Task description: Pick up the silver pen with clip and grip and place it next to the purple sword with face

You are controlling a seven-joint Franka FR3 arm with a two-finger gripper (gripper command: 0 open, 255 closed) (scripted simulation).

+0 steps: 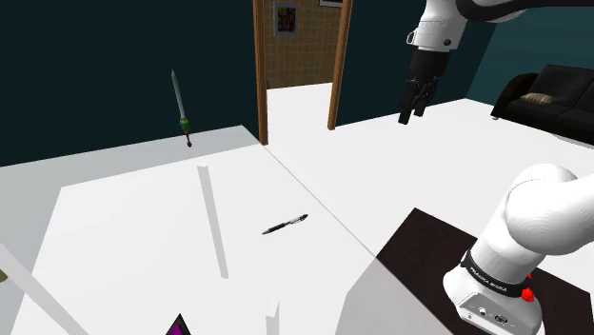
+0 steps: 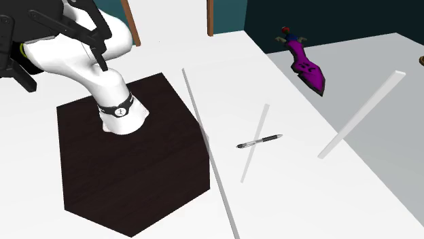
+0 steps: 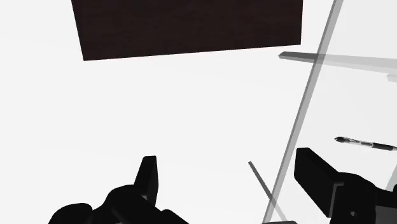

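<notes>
The slim dark-and-silver pen (image 1: 285,225) lies flat on the white worktop (image 1: 124,238), one end aimed at about 2 o'clock in the shoulder view. In that view the black two-finger claw (image 1: 409,116) hangs high above the surface, pointing down, and the pen sits between 7 and 8 o'clock of it, well apart.

From the wrist view the claw (image 3: 232,172) stands wide, its fingers (image 3: 149,178) far from each other with white surface and a thin bar between them. The pen (image 3: 366,144) lies outside that gap, beyond the far finger.

In the second exterior view a thin white bar (image 2: 255,142) crosses the pen (image 2: 259,142) (over or under, I cannot tell). The short, broad purple sword with dark face marks (image 2: 306,64) rests at about 1 o'clock of the pen, well apart from it. The dark wood-grained stand (image 2: 129,156) is at 9 o'clock.

In the shoulder view, a slender grey-bladed sword with a green guard (image 1: 180,105) stands upright at 10 o'clock of the pen, against the dark teal wall (image 1: 86,67).
</notes>
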